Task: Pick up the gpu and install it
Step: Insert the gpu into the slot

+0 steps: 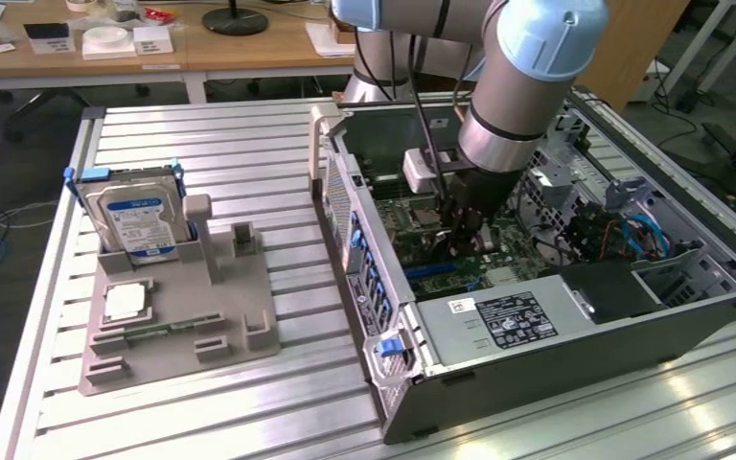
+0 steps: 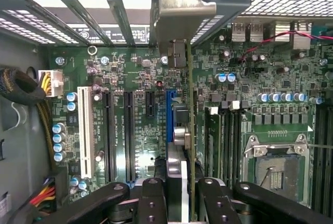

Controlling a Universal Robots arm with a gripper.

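A slatted metal desk (image 1: pixel 215 144) carries an open computer case (image 1: pixel 560 369) lying on its side with the inside facing up. The robot arm (image 1: pixel 521 86) comes down from above the case and reaches into its middle.

On the desk just beside the case, on the exterior view's left of it, sits a grey holder tray (image 1: pixel 215 316). A motherboard (image 2: pixel 130 78) covers the floor of the case, and a power supply (image 1: pixel 509 321) with a white-and-black label fills the case's near corner. A silver hard drive (image 1: pixel 138 220) with a blue label stands upright in the part of the tray that lies farther from the case's power supply.

The graphics card (image 2: pixel 179 135) is inside the case, standing on edge over the motherboard. Its green board and dark cooler are seen edge-on, and its pale metal bracket reaches the case wall that has the row of slot openings. The hand (image 2: pixel 183 195) is clenched on the card, with a black finger (image 2: pixel 153 198) pressed to either face.

The card runs along the blue slot (image 2: pixel 169 109) in the case; I cannot tell whether it is seated in it. A processor socket (image 2: pixel 276 167) lies to one side of the card. A small square silver chip (image 1: pixel 126 302) lies flat on the tray, well apart from the case.
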